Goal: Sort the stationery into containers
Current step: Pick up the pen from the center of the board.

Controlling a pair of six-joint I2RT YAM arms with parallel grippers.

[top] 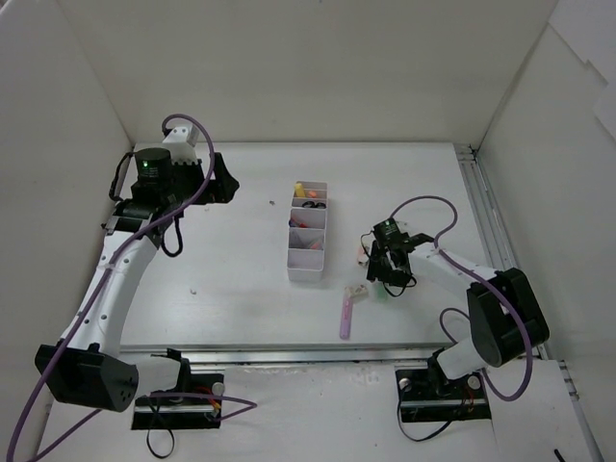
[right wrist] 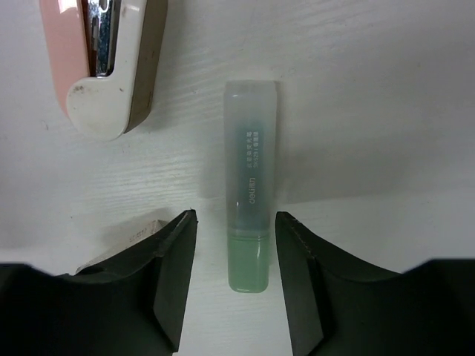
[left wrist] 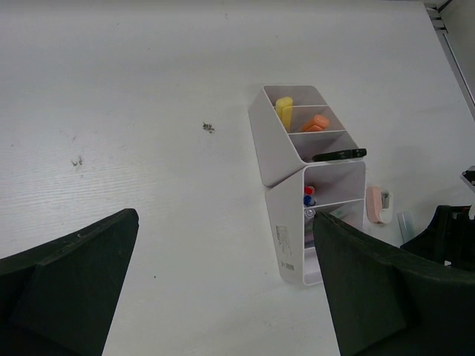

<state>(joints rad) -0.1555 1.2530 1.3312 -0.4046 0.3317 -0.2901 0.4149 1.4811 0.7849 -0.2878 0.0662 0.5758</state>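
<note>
right tool (right wrist: pixel 236 216) parted astride green highlighter (right wrist: pixel 249 185), not gripping it, left tool (left wrist: pixel 224 216) spread wide over table (left wrist: pixel 148 111)

White table (top: pixel 241 289): organiser tray (top: pixel 306 272), green highlighter (right wrist: pixel 250 193)

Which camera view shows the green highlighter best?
The right wrist view: the green highlighter lies full-length between the right gripper's fingers. In the top external view the gripper covers it; the left wrist view shows at most a pale sliver.

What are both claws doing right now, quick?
Left gripper: open, holding nothing.
Right gripper: open, straddling the green highlighter, not gripping it yet.
</note>
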